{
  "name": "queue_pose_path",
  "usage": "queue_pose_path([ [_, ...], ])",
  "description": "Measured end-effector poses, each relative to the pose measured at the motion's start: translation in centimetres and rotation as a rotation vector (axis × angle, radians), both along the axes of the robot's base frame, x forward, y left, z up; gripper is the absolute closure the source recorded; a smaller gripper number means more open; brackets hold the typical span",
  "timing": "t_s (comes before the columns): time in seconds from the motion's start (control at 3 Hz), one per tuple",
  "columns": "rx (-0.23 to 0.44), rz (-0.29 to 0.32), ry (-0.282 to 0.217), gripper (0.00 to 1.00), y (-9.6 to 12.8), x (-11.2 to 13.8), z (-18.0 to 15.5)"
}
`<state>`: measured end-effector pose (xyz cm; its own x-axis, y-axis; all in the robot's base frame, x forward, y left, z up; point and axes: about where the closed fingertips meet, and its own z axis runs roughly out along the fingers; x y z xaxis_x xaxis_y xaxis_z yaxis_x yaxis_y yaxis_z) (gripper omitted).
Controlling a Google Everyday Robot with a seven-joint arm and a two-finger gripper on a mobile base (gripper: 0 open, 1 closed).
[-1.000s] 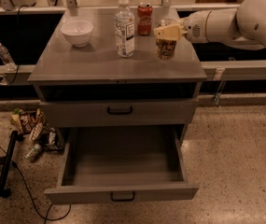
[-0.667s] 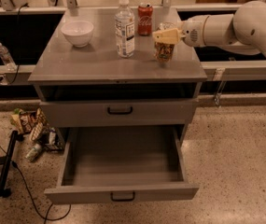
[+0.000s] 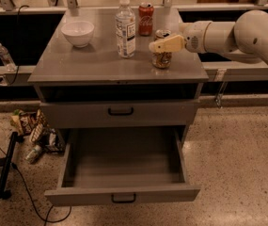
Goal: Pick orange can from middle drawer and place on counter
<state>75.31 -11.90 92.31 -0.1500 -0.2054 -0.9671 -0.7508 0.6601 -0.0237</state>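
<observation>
My claw [image 3: 164, 44] is over the right part of the desk [image 3: 86, 62], at the end of my pale arm [image 3: 246, 34], which reaches in from the right. It sits at the upper part of the orange can [image 3: 161, 59], right against it. Whether it grips the can or merely lies beside it, I cannot tell from here.

The orange can stands upright on the desk, near the right edge and towards the front. Behind it, close to the back edge, stands a red can [image 3: 145, 19]. Just left of that is a clear bottle [image 3: 125, 27] with a white cap, also upright and apart from the orange can. A white bowl [image 3: 77, 33] rests well to the left, on the far side of the bottle.

Below the desk top, the upper drawer [image 3: 120, 112] is closed, its black handle in the middle. The drawer [image 3: 122, 196] under it is pulled far out towards the camera.

On the floor to the left of the cabinet lies a heap of snack packets [image 3: 32, 131], and beside it a black stand leg [image 3: 6, 166] with a cable running past.
</observation>
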Motion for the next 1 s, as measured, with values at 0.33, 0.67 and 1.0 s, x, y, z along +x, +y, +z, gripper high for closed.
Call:
queue_pose_path([
  [0.33, 0.017, -0.031, -0.057, 0.0, -1.2, -2.1, 1.7],
  [0.67, 0.033, -0.087, -0.175, 0.0, -3.3, -7.1, 4.5],
  [1.0, 0.031, -0.09, -0.179, 0.0, -4.0, -7.3, 4.8],
])
